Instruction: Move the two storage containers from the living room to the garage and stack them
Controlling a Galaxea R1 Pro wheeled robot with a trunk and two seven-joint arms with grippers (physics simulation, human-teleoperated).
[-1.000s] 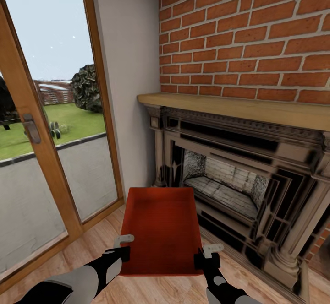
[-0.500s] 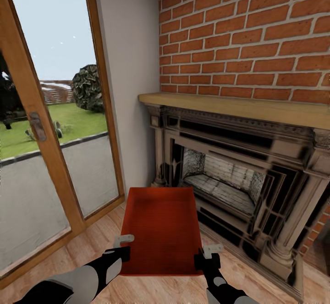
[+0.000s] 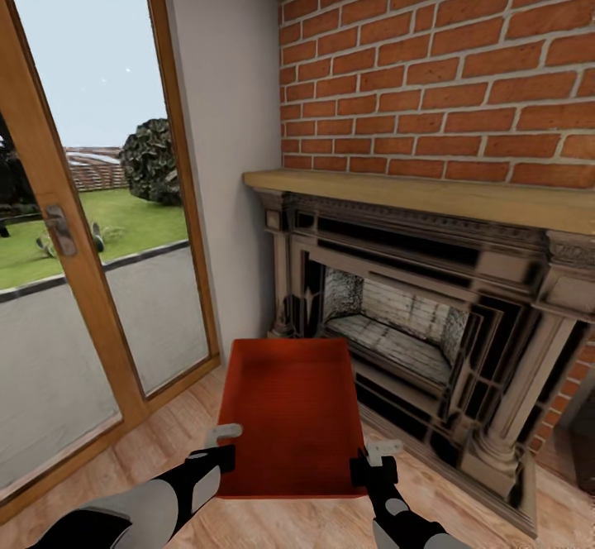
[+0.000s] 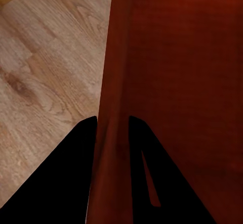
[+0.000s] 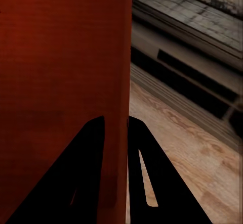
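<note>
Storage container [image 3: 289,417] sits lower centre of the head view, open side up, long axis running away from the robot toward the fireplace [image 3: 430,342], held clear above the wood-plank floor [image 3: 157,450]. Both arms equally near: left end effector [image 3: 221,448] is clamped on the container's left wall near the close corner, right end effector [image 3: 372,462] on the right wall opposite. Wrist views confirm it: in the left wrist view the wall edge [image 4: 112,107] passes between the two dark fingers [image 4: 66,178], same in the right wrist view with the wall [image 5: 117,82] pinched between fingers [image 5: 86,173]. So container is dead ahead of both, symmetric two-sided grip. Glass door [image 3: 91,226] at left, brick wall [image 3: 438,61] upper right: this is the living room, so my read is carry phase, and the next move needs a turn away from the fireplace.
</note>
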